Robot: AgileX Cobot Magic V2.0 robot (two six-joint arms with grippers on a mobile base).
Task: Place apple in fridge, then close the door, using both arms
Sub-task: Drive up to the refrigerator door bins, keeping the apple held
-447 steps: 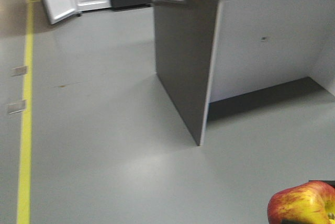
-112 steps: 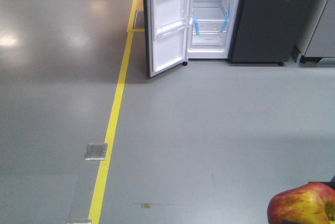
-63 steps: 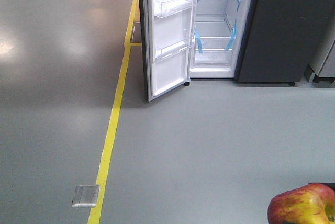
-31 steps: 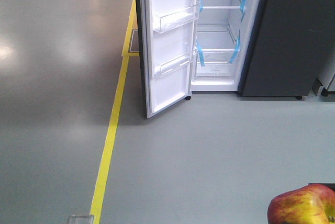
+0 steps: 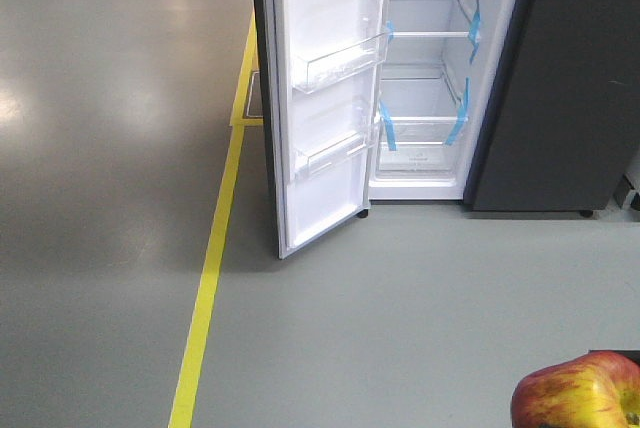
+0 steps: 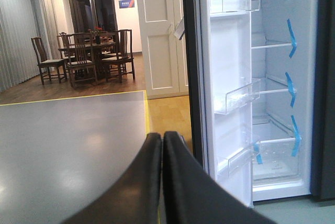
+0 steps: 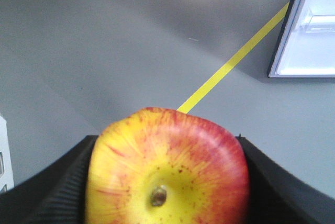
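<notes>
Apple: the shiny, round, red-and-yellow apple [image 7: 167,156] sits at 5 o'clock in the front view, well apart from the open dark grey fridge [image 5: 570,98] at 1 o'clock.
Handling: likely firm, light, slick-skinned and easily bruised; best held across its widest flanks.
Right gripper: the black right gripper [image 7: 167,182] clamps the apple, with ribbed pads [image 7: 57,187] at 9 and 3 o'clock.
Left gripper: the black left gripper [image 6: 162,139] has its 2 fingers pressed together, holding nothing.

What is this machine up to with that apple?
It is a two-armed robot bringing an apple to the fridge. Its right gripper is clamped on the apple, while the left gripper is shut and empty. The fridge stands ahead across the grey floor with its door swung wide open. The apple is not yet inside, and the door has yet to be closed.
</notes>
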